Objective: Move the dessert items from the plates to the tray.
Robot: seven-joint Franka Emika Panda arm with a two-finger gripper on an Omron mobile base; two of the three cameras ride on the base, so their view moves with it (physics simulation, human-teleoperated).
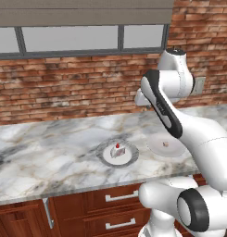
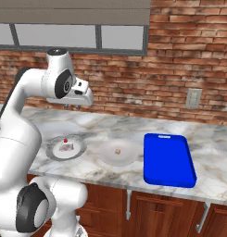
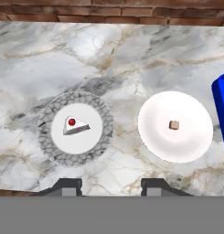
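Where the marble counter [image 3: 131, 59] meets its front edge, the two dark fingertips [image 3: 66, 186] rise at the bottom of the hand view with a clear gap between them and nothing in it, so the gripper [image 3: 111, 186] hangs parted and empty, high above the worktop.

Just past the tips lie the two plates, side by side and apart. The grey-rimmed plate [image 3: 47, 137] holds the white cake wedge [image 3: 77, 127], a red ball on top, resting near its middle. The plain white plate [image 3: 191, 137] carries the small tan morsel [image 3: 174, 124], also near its centre. Just beside that plate, with a strip of bare marble between, sits the blue tray [image 2: 168, 159], its floor holding nothing; a slot handle shows at its far end.

Beyond the counter runs the brick wall [image 2: 147, 88], with a pale outlet plate [image 2: 193, 98] on it and a window [image 2: 64, 37] above.
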